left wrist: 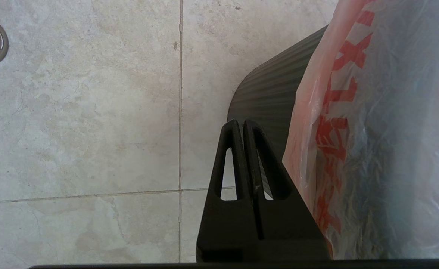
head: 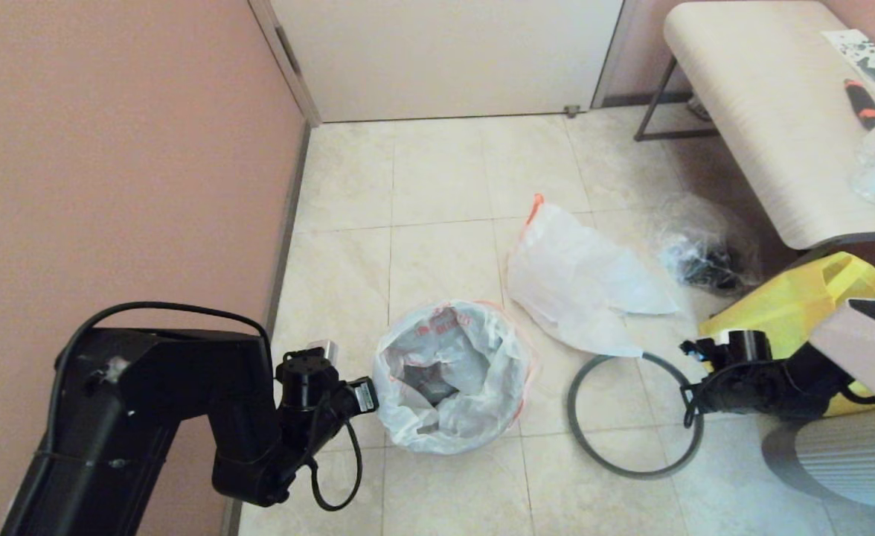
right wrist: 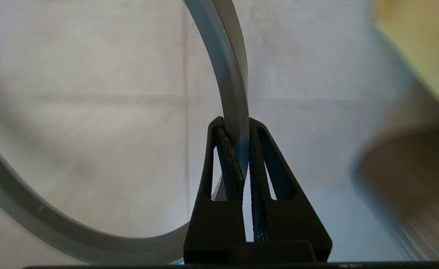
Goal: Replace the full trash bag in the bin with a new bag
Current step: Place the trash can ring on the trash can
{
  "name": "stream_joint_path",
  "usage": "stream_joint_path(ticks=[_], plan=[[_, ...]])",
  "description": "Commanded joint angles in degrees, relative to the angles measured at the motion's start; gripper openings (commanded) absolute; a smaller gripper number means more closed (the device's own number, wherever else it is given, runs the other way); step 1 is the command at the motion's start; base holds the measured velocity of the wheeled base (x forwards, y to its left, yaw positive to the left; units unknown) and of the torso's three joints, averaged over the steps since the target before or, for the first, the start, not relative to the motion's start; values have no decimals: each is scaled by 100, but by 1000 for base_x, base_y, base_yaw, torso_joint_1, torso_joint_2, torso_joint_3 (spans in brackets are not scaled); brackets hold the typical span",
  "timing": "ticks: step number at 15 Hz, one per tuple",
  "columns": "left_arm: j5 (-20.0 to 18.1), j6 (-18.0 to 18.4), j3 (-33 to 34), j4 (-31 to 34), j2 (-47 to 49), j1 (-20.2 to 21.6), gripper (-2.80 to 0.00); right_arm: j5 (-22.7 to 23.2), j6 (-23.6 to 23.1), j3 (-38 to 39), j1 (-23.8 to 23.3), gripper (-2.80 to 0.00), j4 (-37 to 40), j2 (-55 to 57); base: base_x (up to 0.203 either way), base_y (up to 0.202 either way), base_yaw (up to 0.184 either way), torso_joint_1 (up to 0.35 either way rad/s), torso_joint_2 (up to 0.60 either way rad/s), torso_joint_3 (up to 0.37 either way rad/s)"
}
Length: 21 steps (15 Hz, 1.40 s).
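Note:
The new bag (head: pixel 482 350) sits open-mouthed in the bin, white with orange-red print, and covers the bin in the head view. Only the left wrist view shows the bin's black ribbed wall (left wrist: pixel 268 93) beside the bag (left wrist: pixel 383 130). My left gripper (left wrist: pixel 240 123) hangs shut and empty just outside the bin's left side. The grey ring rim (head: pixel 616 469) is off the bin, over the floor to its right. My right gripper (right wrist: pixel 235 125) is shut on that ring (right wrist: pixel 227 74). The old bag (head: pixel 579 283) lies flat on the tiles behind the ring.
A yellow bag (head: pixel 795 305) and a grey ribbed rounded object (head: pixel 847 454) crowd the right arm. A clear film bag with dark items (head: pixel 702 253) lies under the table (head: pixel 765 112). The pink wall (head: pixel 110 149) runs along the left.

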Motion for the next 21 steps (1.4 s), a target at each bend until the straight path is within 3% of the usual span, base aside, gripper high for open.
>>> stream_joint_path(ticks=[1,3,5,7,9,13,15,21], plan=[[-3,-11,15,-42,-2,4,-280,-5,69,1181,12,-280,-74,-1902,0,0,0,0,0,0],[-90,-34,131,-58,-124,19,-280,-14,318,1814,46,-280,-13,-3070,0,0,0,0,0,0],[-494,-154,197,-82,-268,210,-280,6,849,2042,239,-280,472,-4017,0,0,0,0,0,0],[-439,-163,186,-271,-221,239,-280,31,1691,1644,901,-280,1457,-4486,0,0,0,0,0,0],[-468,-179,299,-632,-253,300,-280,24,2130,906,1579,-280,2127,-4299,0,0,0,0,0,0],[-455,-122,728,-898,-978,53,-280,-186,2255,-102,2453,-280,2578,-3394,0,0,0,0,0,0],[-443,175,774,-825,-1637,-3,-280,-298,2252,-422,2842,-280,2652,-3004,0,0,0,0,0,0],[-500,518,797,853,-3722,-60,-280,-685,2273,-1579,3601,-280,2800,-1869,0,0,0,0,0,0]])
